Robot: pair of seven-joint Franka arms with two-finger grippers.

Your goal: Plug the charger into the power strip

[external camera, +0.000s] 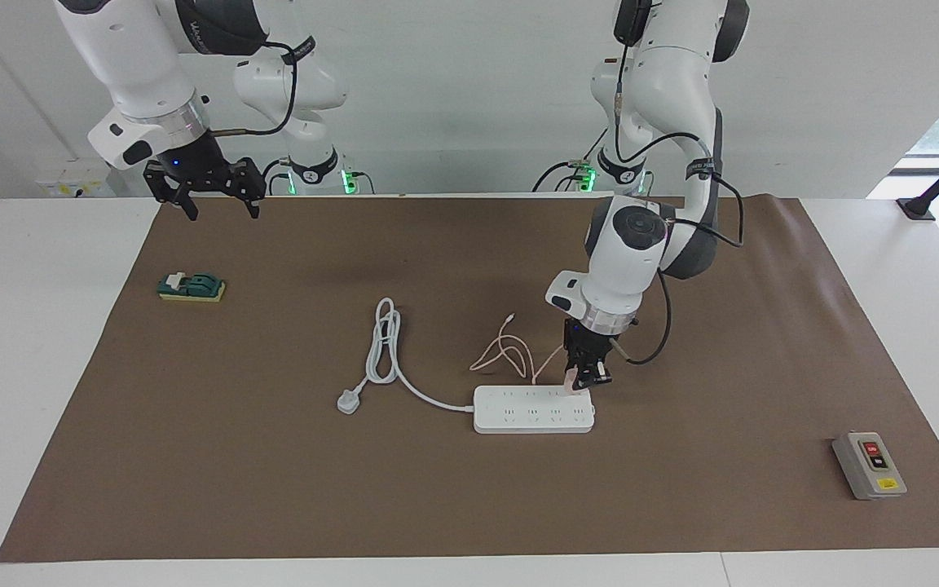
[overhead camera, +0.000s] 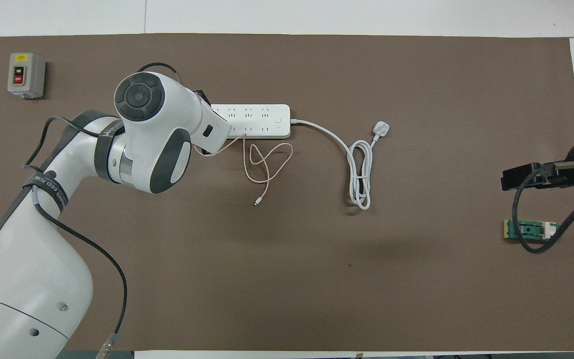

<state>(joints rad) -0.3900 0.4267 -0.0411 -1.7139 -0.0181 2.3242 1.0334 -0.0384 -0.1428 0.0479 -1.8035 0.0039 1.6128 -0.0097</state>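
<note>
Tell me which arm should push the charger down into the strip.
Left. The left gripper is shut on the charger directly over the power strip, at its end toward the left arm. The right gripper waits, open, at the mat's edge nearest the robots.

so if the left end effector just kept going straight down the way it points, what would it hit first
Most likely the power strip. The left end effector points down, shut on the pink charger, over the strip's end toward the left arm's end of the table. The charger would meet the strip's top first, though its exact line-up with a socket is unclear.
</note>
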